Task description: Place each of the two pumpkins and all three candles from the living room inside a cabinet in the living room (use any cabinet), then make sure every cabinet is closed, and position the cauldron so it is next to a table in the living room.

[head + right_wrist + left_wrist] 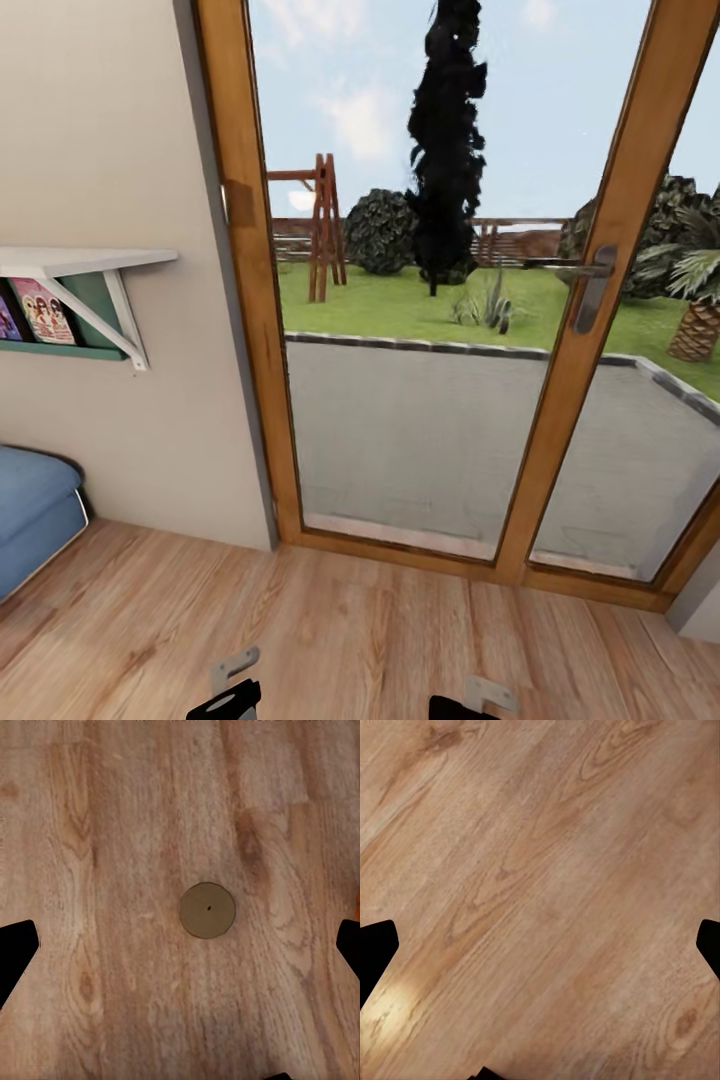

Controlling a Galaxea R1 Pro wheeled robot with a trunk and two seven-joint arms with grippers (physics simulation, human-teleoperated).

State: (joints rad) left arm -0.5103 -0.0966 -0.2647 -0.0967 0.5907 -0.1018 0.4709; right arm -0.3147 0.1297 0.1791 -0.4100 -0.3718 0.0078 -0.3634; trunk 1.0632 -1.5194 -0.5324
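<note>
Candle point(208, 910): seen end-on from above, standing on the floor point(112, 832) centred under the right gripper point(180, 945).
Left gripper point(540, 945): jaws wide apart, empty, bare planks below.
Right gripper: jaws wide apart, empty, bracketing the candle from above.
Door point(590, 290): glass, straight ahead.
Approach: likely descend straight, keep candle midway between fingers, close gently.

The head camera faces a glazed door point(440, 300) close ahead, tilted down to the wooden floor point(350, 640). Each wrist camera looks straight down past its end effector at that same floor.
</note>
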